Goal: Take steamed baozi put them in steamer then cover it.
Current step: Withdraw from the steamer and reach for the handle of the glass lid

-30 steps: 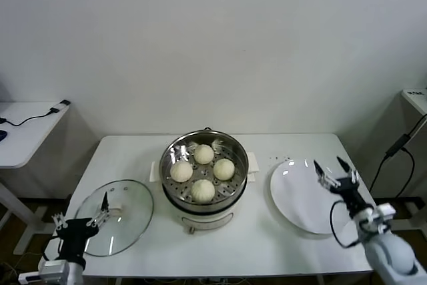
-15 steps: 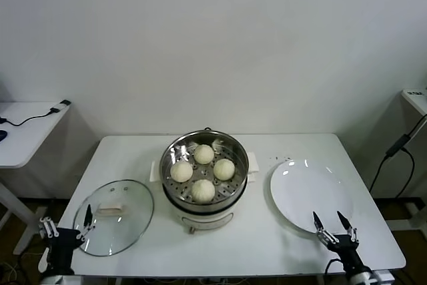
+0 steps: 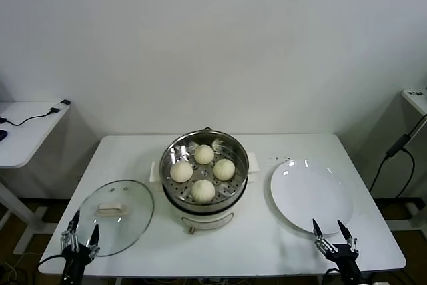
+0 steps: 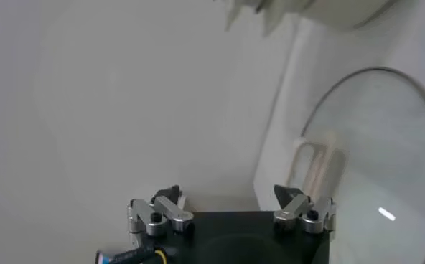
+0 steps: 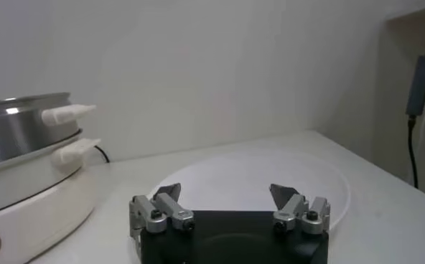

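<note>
Four steamed baozi [image 3: 203, 173] sat in steamer [image 3: 204, 199], well beyond both pincers: left gripper [image 3: 81, 233] and right gripper [image 3: 331, 231] low, fingers apart, empty.

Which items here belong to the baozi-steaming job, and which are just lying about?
Job:
- four steamed baozi, in the steamer
- glass lid, flat on the table, not yet on
- left gripper and right gripper, open, empty

Lying about:
- white plate
- side table with cable
</note>
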Controlling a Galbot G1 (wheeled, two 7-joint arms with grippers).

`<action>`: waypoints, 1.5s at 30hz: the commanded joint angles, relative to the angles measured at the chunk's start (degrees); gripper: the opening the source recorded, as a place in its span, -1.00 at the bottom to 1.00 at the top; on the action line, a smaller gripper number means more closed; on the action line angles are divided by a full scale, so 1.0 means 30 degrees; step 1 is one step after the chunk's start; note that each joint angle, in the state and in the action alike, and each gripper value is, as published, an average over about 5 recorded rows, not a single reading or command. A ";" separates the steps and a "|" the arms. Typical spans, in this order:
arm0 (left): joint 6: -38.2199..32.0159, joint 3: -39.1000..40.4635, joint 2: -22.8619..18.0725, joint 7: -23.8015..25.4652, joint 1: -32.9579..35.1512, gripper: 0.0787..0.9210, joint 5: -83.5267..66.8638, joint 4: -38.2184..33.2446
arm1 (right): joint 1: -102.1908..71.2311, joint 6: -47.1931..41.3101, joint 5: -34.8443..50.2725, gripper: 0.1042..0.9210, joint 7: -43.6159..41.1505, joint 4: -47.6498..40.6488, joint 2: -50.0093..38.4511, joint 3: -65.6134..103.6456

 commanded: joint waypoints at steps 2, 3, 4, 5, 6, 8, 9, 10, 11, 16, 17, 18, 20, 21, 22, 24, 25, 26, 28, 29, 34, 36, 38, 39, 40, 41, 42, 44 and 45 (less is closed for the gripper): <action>-0.0393 0.0468 0.0414 -0.0899 -0.1692 0.77 0.3970 0.2869 | -0.0548 -0.0273 -0.0216 0.76 0.0134 0.0831 0.0565 0.0296; -0.0387 0.0519 0.0441 -0.0956 -0.1946 0.77 0.4218 0.3111 | -0.0579 -0.0272 -0.0210 0.76 0.0146 0.0866 0.0567 0.0328; -0.0371 0.0567 0.0452 -0.1008 -0.2199 0.77 0.4447 0.3356 | -0.0610 -0.0269 -0.0202 0.76 0.0152 0.0897 0.0569 0.0363; -0.0350 0.0617 0.0444 -0.1051 -0.2466 0.77 0.4623 0.3604 | -0.0635 -0.0265 -0.0193 0.76 0.0158 0.0921 0.0568 0.0395; -0.0322 0.0665 0.0430 -0.1065 -0.2701 0.77 0.4757 0.3813 | -0.0661 -0.0262 -0.0181 0.76 0.0168 0.0949 0.0576 0.0434; -0.0215 0.0799 0.0371 -0.1065 -0.3166 0.77 0.4898 0.4149 | -0.0702 -0.0259 -0.0162 0.76 0.0171 0.1002 0.0600 0.0520; -0.0158 0.0865 0.0338 -0.1060 -0.3360 0.77 0.4926 0.4261 | -0.0719 -0.0262 -0.0151 0.76 0.0175 0.1030 0.0611 0.0562; -0.0079 0.0930 0.0304 -0.1061 -0.3554 0.77 0.4981 0.4362 | -0.0737 -0.0269 -0.0138 0.76 0.0178 0.1059 0.0623 0.0607; 0.0000 0.0991 0.0270 -0.1071 -0.3772 0.77 0.5051 0.4489 | -0.0753 -0.0273 -0.0127 0.76 0.0178 0.1083 0.0629 0.0645; 0.0304 0.1120 0.0227 -0.1189 -0.4872 0.77 0.5304 0.5118 | -0.0852 -0.0266 -0.0111 0.76 0.0193 0.1159 0.0741 0.0792; 0.0385 0.1126 0.0242 -0.1182 -0.5095 0.77 0.5338 0.5228 | -0.0876 -0.0260 -0.0112 0.76 0.0192 0.1162 0.0778 0.0820; 0.0463 0.1133 0.0263 -0.1160 -0.5280 0.77 0.5368 0.5311 | -0.0900 -0.0253 -0.0113 0.76 0.0194 0.1162 0.0817 0.0844; 0.0619 0.1175 0.0329 -0.1127 -0.5669 0.77 0.5439 0.5484 | -0.0939 -0.0239 -0.0124 0.76 0.0201 0.1149 0.0900 0.0890; 0.0678 0.1207 0.0359 -0.1120 -0.5826 0.77 0.5467 0.5560 | -0.0958 -0.0234 -0.0128 0.76 0.0205 0.1144 0.0940 0.0911; 0.0722 0.1239 0.0386 -0.1117 -0.5970 0.77 0.5496 0.5638 | -0.0976 -0.0228 -0.0132 0.76 0.0211 0.1139 0.0971 0.0928; 0.0797 0.1300 0.0433 -0.1124 -0.6271 0.77 0.5601 0.5870 | -0.1015 -0.0218 -0.0141 0.76 0.0219 0.1136 0.1018 0.0952; 0.0820 0.1318 0.0449 -0.1124 -0.6405 0.77 0.5673 0.6013 | -0.1040 -0.0215 -0.0144 0.76 0.0221 0.1145 0.1040 0.0962; 0.0844 0.1326 0.0467 -0.1125 -0.6554 0.77 0.5757 0.6192 | -0.1070 -0.0211 -0.0149 0.76 0.0217 0.1166 0.1062 0.0971; 0.0874 0.1322 0.0512 -0.1120 -0.6783 0.77 0.5956 0.6615 | -0.1133 -0.0202 -0.0158 0.76 0.0190 0.1242 0.1107 0.0982; 0.0879 0.1314 0.0546 -0.1117 -0.6862 0.77 0.6040 0.6824 | -0.1163 -0.0197 -0.0162 0.76 0.0172 0.1287 0.1133 0.0986; 0.0853 0.1272 0.0738 -0.1115 -0.6951 0.75 0.6228 0.7480 | -0.1210 -0.0164 -0.0214 0.76 0.0109 0.1360 0.1287 0.0983; 0.0839 0.1259 0.0790 -0.1118 -0.6908 0.69 0.6236 0.7517 | -0.1217 -0.0151 -0.0243 0.76 0.0098 0.1322 0.1321 0.0963; 0.0843 0.1249 0.0804 -0.1124 -0.6864 0.57 0.6237 0.7523 | -0.1211 -0.0117 -0.0276 0.76 0.0122 0.1296 0.1355 0.0935; 0.0851 0.1248 0.0802 -0.1127 -0.6855 0.51 0.6236 0.7544 | -0.1198 -0.0100 -0.0294 0.76 0.0135 0.1297 0.1381 0.0928; 0.0855 0.1252 0.0798 -0.1131 -0.6859 0.43 0.6235 0.7585 | -0.1184 -0.0086 -0.0324 0.76 0.0148 0.1310 0.1407 0.0924; 0.0857 0.1259 0.0795 -0.1134 -0.6869 0.37 0.6234 0.7630 | -0.1167 -0.0074 -0.0359 0.76 0.0162 0.1342 0.1430 0.0920; 0.0858 0.1269 0.0790 -0.1137 -0.6890 0.28 0.6234 0.7687 | -0.1149 -0.0076 -0.0393 0.76 0.0168 0.1381 0.1450 0.0923; 0.0860 0.1284 0.0783 -0.1144 -0.6939 0.14 0.6236 0.7784 | -0.1104 -0.0122 -0.0445 0.76 0.0183 0.1482 0.1468 0.0940; 0.0866 0.1283 0.0777 -0.1145 -0.6962 0.08 0.6237 0.7808 | -0.1074 -0.0150 -0.0454 0.76 0.0200 0.1532 0.1471 0.0951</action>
